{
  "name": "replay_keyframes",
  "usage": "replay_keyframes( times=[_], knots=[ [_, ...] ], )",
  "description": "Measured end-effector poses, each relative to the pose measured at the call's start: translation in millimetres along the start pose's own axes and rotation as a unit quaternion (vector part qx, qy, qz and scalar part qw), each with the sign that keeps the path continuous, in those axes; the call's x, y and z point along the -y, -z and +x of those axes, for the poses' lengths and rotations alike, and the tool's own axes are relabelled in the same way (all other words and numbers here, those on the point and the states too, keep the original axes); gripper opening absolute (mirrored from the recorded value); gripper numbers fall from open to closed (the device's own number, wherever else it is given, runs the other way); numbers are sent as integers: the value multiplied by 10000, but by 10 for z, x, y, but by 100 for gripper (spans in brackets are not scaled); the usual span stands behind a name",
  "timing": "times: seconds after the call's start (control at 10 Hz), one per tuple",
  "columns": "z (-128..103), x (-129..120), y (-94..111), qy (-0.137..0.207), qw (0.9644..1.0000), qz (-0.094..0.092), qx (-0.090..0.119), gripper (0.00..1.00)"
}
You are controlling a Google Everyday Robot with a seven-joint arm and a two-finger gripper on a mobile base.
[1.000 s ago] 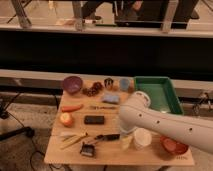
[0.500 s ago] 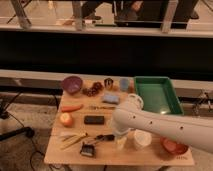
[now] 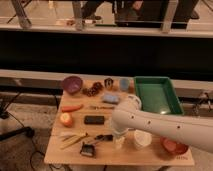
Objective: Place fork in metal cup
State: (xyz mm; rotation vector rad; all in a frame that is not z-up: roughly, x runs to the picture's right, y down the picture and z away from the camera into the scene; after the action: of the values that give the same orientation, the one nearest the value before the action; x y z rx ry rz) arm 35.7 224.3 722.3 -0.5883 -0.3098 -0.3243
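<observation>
My gripper (image 3: 119, 141) is low over the near part of the light wooden table (image 3: 55, 152). It hangs at the end of my white forearm, which sweeps in from the right of the view. It sits between the black-handled brush-like tool (image 3: 103, 137) and the white cup (image 3: 142, 139). I cannot tell how far open it is or whether it has hold of anything, because my own arm covers that end.

The thin dark-grey metal fork (image 3: 102, 106) lies flat on the table, farther from the near edge than my gripper and a little to the left in the view. The black rectangular block (image 3: 94, 120) sits between us. The fork's long axis runs side to side across the table, roughly parallel to the block. The orange carrot (image 3: 72, 107) is off one end and my elbow is close to the other. It looks untouched.

The small shiny metal cup (image 3: 108, 82) stands farther back, near the far edge. It is between the purple bowl (image 3: 72, 84) and the pale blue cup (image 3: 124, 84), almost straight behind the fork.

As I judge it, the coming move goes away from the near edge. I reach over the block and meet the fork across its thin handle.
</observation>
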Motion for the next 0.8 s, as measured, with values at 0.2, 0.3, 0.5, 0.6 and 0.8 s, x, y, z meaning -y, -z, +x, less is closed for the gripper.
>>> replay_keyframes(
  times=[0.2,0.3,0.5,0.6,0.8],
  knots=[
    [-52,267,52,142,9998,138,-19,80],
    [-46,458,62,242,9996,167,-39,80],
    [-76,821,22,479,9986,239,-49,80],
    [-122,1019,-39,622,9977,265,-46,80],
    [-124,1200,-132,662,9974,285,-40,80]
  ],
)
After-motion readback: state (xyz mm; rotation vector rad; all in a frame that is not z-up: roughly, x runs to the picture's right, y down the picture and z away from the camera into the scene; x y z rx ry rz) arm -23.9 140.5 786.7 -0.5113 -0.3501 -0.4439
